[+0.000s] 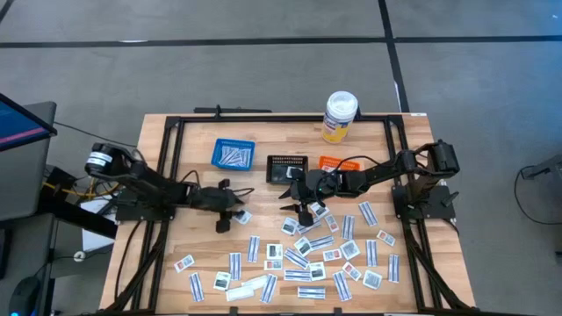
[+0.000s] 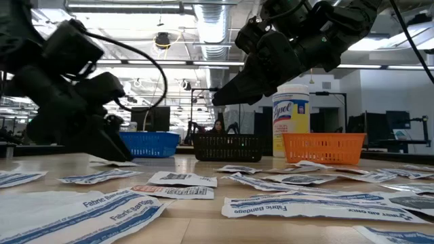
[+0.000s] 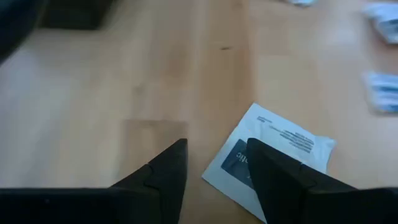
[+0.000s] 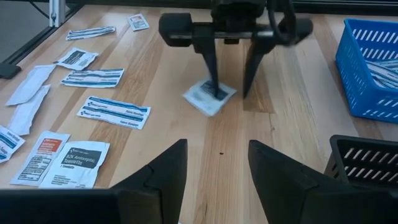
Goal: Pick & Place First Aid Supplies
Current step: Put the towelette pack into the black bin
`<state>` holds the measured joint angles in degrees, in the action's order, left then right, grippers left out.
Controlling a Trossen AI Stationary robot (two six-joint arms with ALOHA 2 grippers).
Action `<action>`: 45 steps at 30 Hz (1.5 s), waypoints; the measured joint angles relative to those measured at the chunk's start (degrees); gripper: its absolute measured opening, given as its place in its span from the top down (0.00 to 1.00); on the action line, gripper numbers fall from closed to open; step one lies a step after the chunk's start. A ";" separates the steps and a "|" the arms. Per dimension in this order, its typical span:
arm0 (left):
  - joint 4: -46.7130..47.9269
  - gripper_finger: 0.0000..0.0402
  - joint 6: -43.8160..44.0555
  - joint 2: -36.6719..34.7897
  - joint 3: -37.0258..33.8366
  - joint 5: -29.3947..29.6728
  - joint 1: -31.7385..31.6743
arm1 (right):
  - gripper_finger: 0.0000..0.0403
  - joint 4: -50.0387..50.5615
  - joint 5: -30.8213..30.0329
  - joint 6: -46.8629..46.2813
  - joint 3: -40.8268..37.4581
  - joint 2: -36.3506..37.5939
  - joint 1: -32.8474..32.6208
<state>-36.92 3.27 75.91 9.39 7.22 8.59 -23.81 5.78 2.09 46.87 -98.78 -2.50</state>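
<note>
The nearest packets (image 2: 108,207) in the low view are flat, white and slightly crinkled paper strips, printed in blue with "Fabric Bandage"; another long strip (image 2: 325,202) beside them carries the same words. In the right wrist view a small square packet (image 4: 74,163) has a dark panel reading "Antiseptic" something (the rest is too small to read), with an orange-marked square touching its side. Behind the spread stands a tall white canister (image 2: 291,125) with a yellow label reading "Lysol", just beside an orange mesh basket (image 2: 324,148); a black slotted basket (image 2: 227,147) and a blue plastic basket (image 2: 150,144) sit in the same row, the blue one already holding several strips. All rest on a pale, smooth wooden table (image 1: 176,237) with a dark frame. The first aid supplies (image 1: 307,254) lie scattered mainly over the near and right part of the table. The left gripper (image 4: 229,79) is down at the tabletop with its fingers spread apart, one tip resting on a lone square white packet (image 3: 273,158) with a blue patch and fine print, not clamped on it. The right gripper (image 1: 297,198) hovers above bare wood near the black basket, its fingers apart and holding nothing.
</note>
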 joint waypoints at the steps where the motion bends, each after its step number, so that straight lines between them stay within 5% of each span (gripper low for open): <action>1: -0.55 0.58 0.00 0.85 0.02 -1.58 -0.76 | 0.59 0.00 0.00 -0.02 0.00 0.00 0.00; 10: -0.19 0.65 -2.80 2.44 0.04 -3.56 -3.88 | 0.60 0.00 0.00 -0.14 0.00 0.00 -0.16; 20: 0.53 0.97 -2.74 2.42 0.04 -2.78 -4.08 | 0.61 0.04 0.17 -0.17 0.00 0.00 -0.46; 31: -12.94 0.98 -2.75 2.32 -0.28 5.73 -4.10 | 0.62 -2.10 -0.16 -0.24 -0.02 0.00 0.59; 36: -23.17 0.99 -5.44 2.31 0.04 6.74 -4.10 | 0.62 -5.52 -4.15 -7.43 -0.02 0.00 1.16; 45: -28.93 0.98 -24.85 2.28 7.69 12.70 -1.95 | 0.67 -11.07 -8.73 -19.99 -0.04 0.02 1.08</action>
<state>-65.85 -21.58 78.19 17.08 19.92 6.64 -34.88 -2.95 -17.90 46.83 -98.76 -1.43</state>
